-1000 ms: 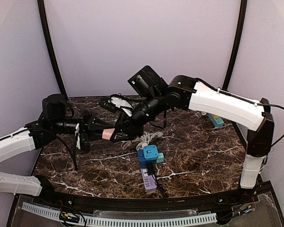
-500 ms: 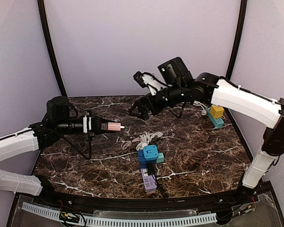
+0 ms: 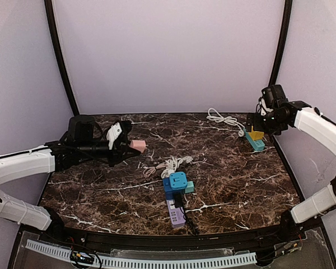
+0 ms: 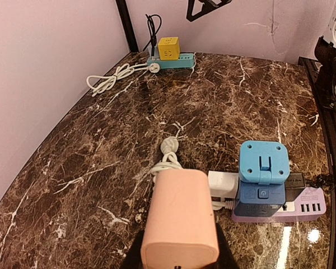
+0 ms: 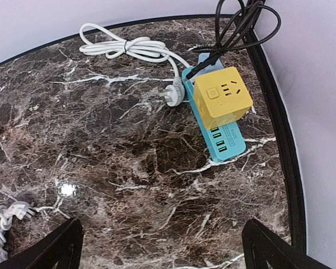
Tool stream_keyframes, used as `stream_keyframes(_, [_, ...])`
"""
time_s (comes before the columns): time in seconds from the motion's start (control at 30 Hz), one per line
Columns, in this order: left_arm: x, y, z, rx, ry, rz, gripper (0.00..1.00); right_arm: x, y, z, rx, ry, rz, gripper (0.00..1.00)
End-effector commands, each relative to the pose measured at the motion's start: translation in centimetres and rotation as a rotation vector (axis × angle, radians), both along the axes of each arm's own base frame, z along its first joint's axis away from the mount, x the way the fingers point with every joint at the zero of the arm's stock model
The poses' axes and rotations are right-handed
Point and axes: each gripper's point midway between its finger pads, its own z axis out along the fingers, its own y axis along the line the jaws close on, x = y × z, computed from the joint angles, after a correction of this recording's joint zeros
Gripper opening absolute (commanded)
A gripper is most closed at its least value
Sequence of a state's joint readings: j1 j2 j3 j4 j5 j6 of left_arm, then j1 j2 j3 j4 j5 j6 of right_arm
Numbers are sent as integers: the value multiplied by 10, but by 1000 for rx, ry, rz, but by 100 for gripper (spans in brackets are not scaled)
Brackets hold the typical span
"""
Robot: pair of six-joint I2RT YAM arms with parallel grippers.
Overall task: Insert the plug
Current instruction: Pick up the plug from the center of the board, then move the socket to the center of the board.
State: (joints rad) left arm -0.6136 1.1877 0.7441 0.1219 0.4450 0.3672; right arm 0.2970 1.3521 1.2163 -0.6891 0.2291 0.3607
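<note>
The left fingers (image 3: 125,149) are clenching a pink rectangular plastic plug (image 3: 138,145), holding it in the air above the left rear part of the dark brown marble table (image 3: 101,190). From the left wrist view, the pink rectangular plastic plug (image 4: 182,216) is filling the lower middle, with the dark fingers (image 4: 135,255) pressing on both of its sides. Its free end is pointing toward the middle of the table.

Near the front centre, a lilac power strip (image 3: 177,216) is lying flat. A bright blue cube adapter (image 3: 177,181) is sitting on its far end, with a small teal block (image 3: 190,188) just beside it on the right. A coiled white cable (image 3: 168,165) is lying just behind the cube, between it and the held plug. The wrist view is also showing a small white block (image 4: 223,185) touching the left side of the strip.

The right fingers (image 5: 59,249) are spread wide apart and grasping nothing. They are hovering over the far right corner of the table. Below them, a yellow cube socket (image 5: 222,96) is sitting on a teal power strip (image 5: 221,134), and a black cord (image 5: 235,28) is looping behind the cube. A second white cable with a round plug (image 5: 129,47) is lying just left of that strip.
</note>
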Motion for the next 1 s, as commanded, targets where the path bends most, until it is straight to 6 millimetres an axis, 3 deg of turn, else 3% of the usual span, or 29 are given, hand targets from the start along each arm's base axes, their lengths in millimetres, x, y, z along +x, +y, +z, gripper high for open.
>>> stream_keyframes(0.0, [10,2,8,-17,24,61,1,30,-14,-1,-22,-65,84,99])
stream_keyframes(0.27, [23,-1,5,11,-2,76,1,80,-54,-51,-28,-67,154,99])
stream_keyframes(0.37, [29,1,3,24,-7,90,1,98,-78,-62,-53,-66,134,99])
stream_keyframes(0.47, [35,0,1,30,5,100,0,113,-90,-68,-83,-74,148,99])
stream_keyframes(0.77, [59,-1,-4,44,0,134,1,134,-96,-105,-117,-24,193,98])
stream_keyframes(0.97, [76,-1,-2,39,-8,145,1,139,-92,-109,-79,-22,198,86])
